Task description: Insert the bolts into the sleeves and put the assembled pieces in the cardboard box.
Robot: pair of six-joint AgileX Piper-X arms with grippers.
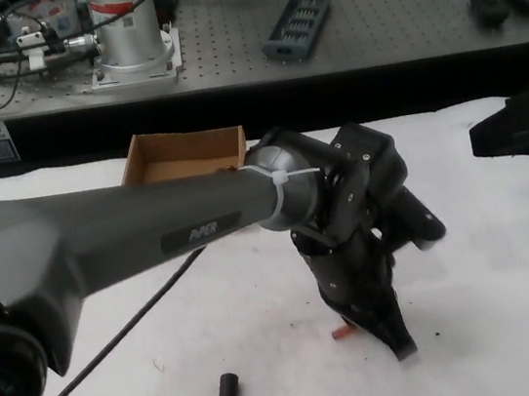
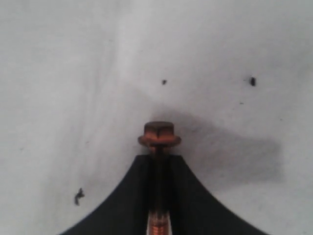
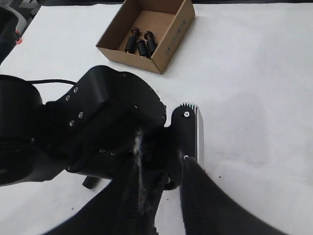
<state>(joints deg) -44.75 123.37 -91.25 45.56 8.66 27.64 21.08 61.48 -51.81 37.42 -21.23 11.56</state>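
My left gripper point(image 1: 387, 333) points down at the white cloth, shut on a copper bolt point(image 2: 159, 134). The bolt's flanged head sticks out past the fingertips, just above the cloth; in the high view its end point(image 1: 342, 331) shows beside the fingers. A black sleeve point(image 1: 229, 392) lies on the cloth near the front, to the left of that gripper. The cardboard box point(image 1: 184, 153) stands at the back of the cloth and holds three dark assembled pieces point(image 3: 141, 41). My right gripper point(image 1: 506, 129) hovers at the right edge, open, with nothing between its fingers point(image 3: 200, 196).
The left arm's long grey link point(image 1: 104, 245) crosses the left half of the cloth, with a black cable point(image 1: 117, 342) under it. Behind the cloth is a perforated metal bench with a metal post base point(image 1: 129, 40), a dark tool rack point(image 1: 297, 24) and cables.
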